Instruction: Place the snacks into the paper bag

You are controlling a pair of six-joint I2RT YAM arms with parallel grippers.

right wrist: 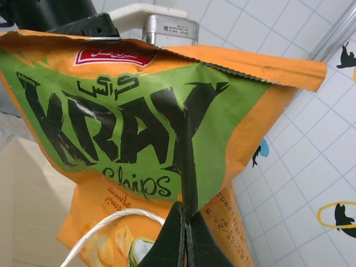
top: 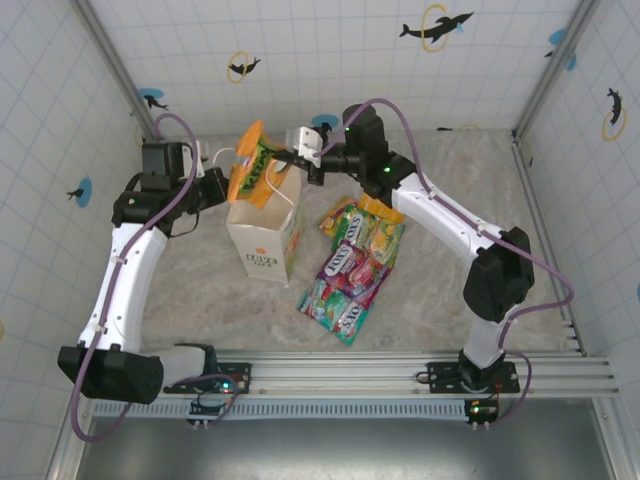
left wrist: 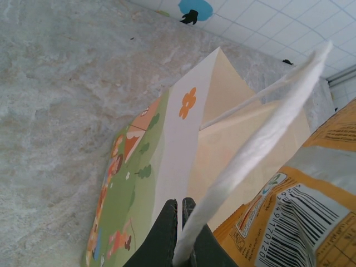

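Above the bag [top: 262,240], your right claw [right wrist: 183,229] pinched the orange chip packet [right wrist: 139,122]; your left claw [left wrist: 182,231] gripped a handle [left wrist: 261,139] to hold it open.

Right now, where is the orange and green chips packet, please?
In the top external view, the orange and green chips packet hangs over the open white paper bag, left of centre, pinched by the right gripper.
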